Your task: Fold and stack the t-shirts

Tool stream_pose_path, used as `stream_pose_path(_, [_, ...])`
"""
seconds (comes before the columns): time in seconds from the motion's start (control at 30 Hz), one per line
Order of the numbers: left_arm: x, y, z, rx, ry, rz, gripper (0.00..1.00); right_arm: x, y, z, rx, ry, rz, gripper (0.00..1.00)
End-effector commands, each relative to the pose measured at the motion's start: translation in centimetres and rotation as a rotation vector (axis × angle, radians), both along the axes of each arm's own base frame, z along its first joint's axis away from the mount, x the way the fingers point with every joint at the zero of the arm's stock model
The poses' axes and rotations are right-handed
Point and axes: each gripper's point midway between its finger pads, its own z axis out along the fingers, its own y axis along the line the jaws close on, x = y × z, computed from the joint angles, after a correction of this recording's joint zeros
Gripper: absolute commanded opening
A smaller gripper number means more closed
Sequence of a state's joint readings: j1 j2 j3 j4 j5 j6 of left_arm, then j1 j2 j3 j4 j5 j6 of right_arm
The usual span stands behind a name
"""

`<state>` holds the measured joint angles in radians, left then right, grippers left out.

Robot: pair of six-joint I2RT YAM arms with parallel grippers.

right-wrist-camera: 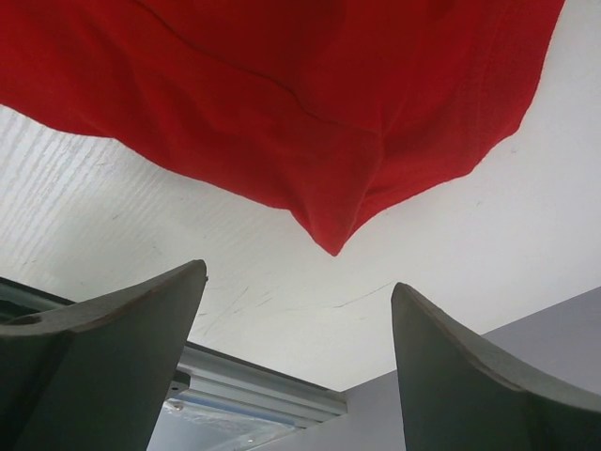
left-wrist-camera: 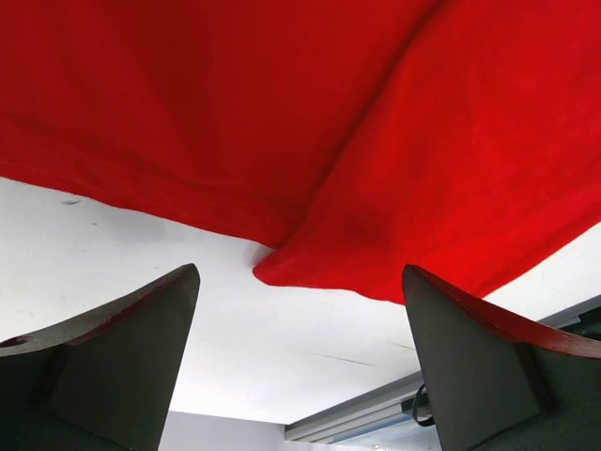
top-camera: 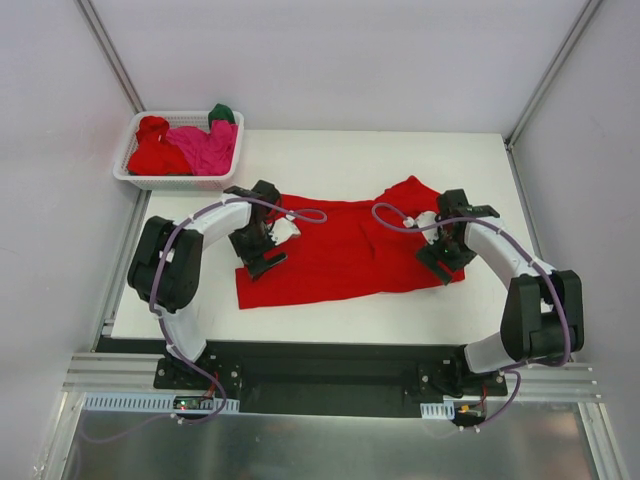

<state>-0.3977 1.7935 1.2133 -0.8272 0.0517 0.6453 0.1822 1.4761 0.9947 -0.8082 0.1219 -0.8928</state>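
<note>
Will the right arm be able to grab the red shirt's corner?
Probably yes. The right end effector is open, and the red shirt has its corner lying just ahead of it, with nothing between.

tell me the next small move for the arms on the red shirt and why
Probably ease both claws forward onto the cloth, ready to pinch. The left claw and right claw stand open and empty, each with a corner of the spread red t-shirt lying just ahead of it on the table.
</note>
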Motion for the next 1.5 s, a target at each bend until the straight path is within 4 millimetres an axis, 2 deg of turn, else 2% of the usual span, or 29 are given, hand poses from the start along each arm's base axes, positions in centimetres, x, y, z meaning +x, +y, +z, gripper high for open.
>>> stream_pose_path(0.0, [-1.9, 0.5, -0.7, 0.004, 0.082, 0.011, 0.89, -0.9, 0.4, 0.4, 0.021, 0.006, -0.005, 0.85])
stream_pose_path(0.3, [-1.0, 2.6, -2.2, 0.104, 0.040, 0.029, 0.82, -0.9, 0.6, 0.4, 0.030, 0.007, -0.004, 0.86])
stream_pose_path(0.37, [-0.8, 2.6, -2.2, 0.104, 0.040, 0.031, 0.71, -1.0, 0.6, 0.4, 0.033, 0.009, -0.005, 0.87])
stream_pose_path(0.43, [-0.5, 2.5, -2.0, 0.100, 0.030, 0.032, 0.52, -1.2, 0.6, 0.3, 0.033, 0.013, -0.003, 0.87])
stream_pose_path(0.53, [0.0, 2.4, -1.6, 0.096, 0.013, 0.035, 0.40, -1.3, 0.7, 0.2, 0.038, 0.017, -0.002, 0.88])
stream_pose_path(0.6, [0.2, 2.4, -1.5, 0.100, 0.007, 0.035, 0.42, -1.5, 0.7, 0.2, 0.037, 0.018, -0.001, 0.88])
stream_pose_path(0.63, [0.3, 2.4, -1.4, 0.099, 0.004, 0.035, 0.46, -1.5, 0.7, 0.2, 0.039, 0.018, -0.001, 0.88])
stream_pose_path(0.67, [0.3, 2.4, -1.4, 0.099, 0.005, 0.036, 0.63, -1.5, 0.8, 0.1, 0.038, 0.020, 0.004, 0.88])
stream_pose_path(0.7, [0.4, 2.4, -1.2, 0.096, 0.000, 0.037, 0.72, -1.5, 0.8, 0.1, 0.038, 0.020, 0.004, 0.88])
stream_pose_path(0.77, [0.2, 2.3, -1.1, 0.091, 0.002, 0.041, 0.87, -1.5, 0.9, 0.1, 0.038, 0.022, 0.007, 0.88])
stream_pose_path(0.83, [0.1, 2.2, -0.8, 0.085, 0.003, 0.046, 0.95, -1.5, 0.9, 0.0, 0.037, 0.023, 0.010, 0.88])
stream_pose_path(0.87, [-0.1, 2.3, -0.8, 0.085, 0.010, 0.047, 0.96, -1.5, 0.9, 0.0, 0.037, 0.025, 0.010, 0.88])
stream_pose_path(1.0, [-0.5, 2.2, -0.4, 0.071, 0.014, 0.043, 0.77, -1.5, 1.2, 0.0, 0.040, 0.026, 0.018, 0.88])
stream_pose_path(1.13, [-0.7, 2.1, -0.3, 0.070, 0.027, 0.039, 0.67, -1.5, 1.5, -0.1, 0.040, 0.029, 0.029, 0.88])
stream_pose_path(1.27, [-0.1, 0.3, 1.6, -0.015, 0.031, 0.059, 0.68, -1.5, 1.6, -0.1, 0.034, 0.028, 0.040, 0.88])
stream_pose_path(1.47, [-0.1, 0.2, 2.0, -0.025, 0.042, 0.044, 0.69, -1.7, 1.7, -0.3, 0.035, 0.033, 0.045, 0.89])
